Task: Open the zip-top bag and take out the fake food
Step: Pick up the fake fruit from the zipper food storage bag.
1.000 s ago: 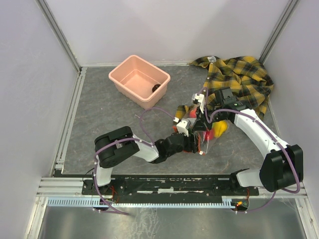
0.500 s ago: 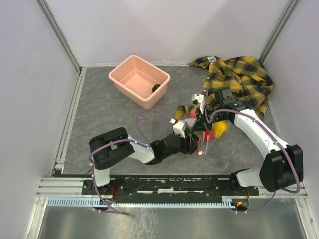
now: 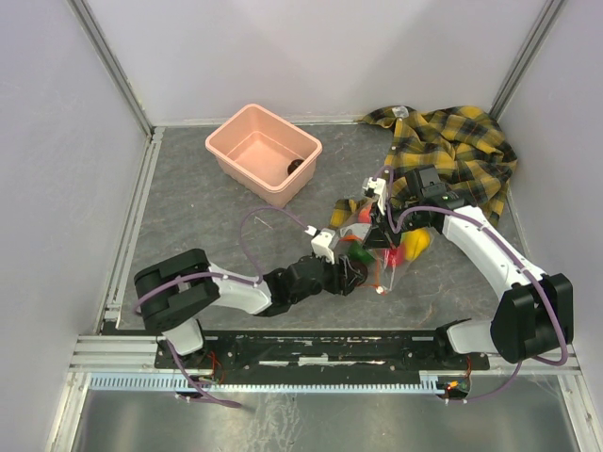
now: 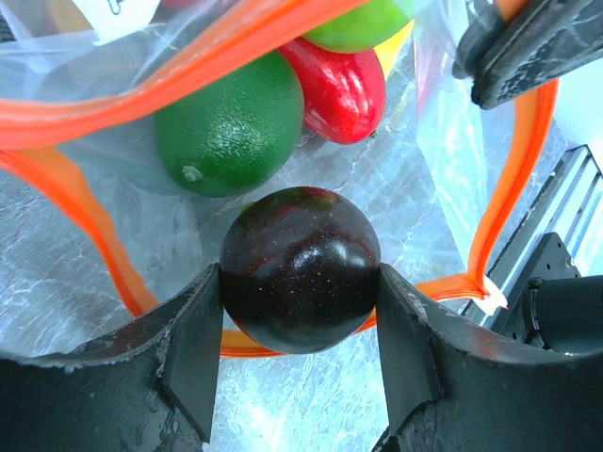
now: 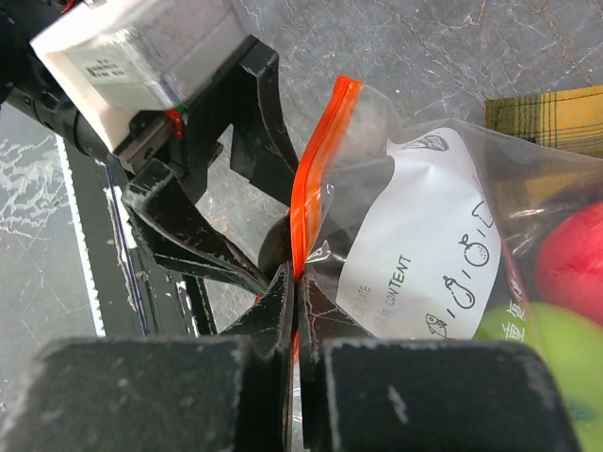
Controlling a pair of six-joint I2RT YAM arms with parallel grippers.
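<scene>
Left gripper [image 4: 300, 315] clamps dark glossy round fruit [image 4: 300, 264] at clear plastic bag [image 5: 415, 217] mouth; right gripper [image 5: 295, 292] pinches orange zip strip [image 5: 316, 160]; other fruits [image 4: 226, 132] cropped.

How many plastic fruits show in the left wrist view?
5: glossy dark round fruit in left pincer; dark green fruit, red fruit, light green fruit, yellow sliver inside clear zip-top bag. More may be hidden.

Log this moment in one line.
zip-top bag: open, green fruit, red fruit inside | left hand: shut on dark fruit at its mouth | right hand: shut on zip strip | pink tub: one brown piece
</scene>
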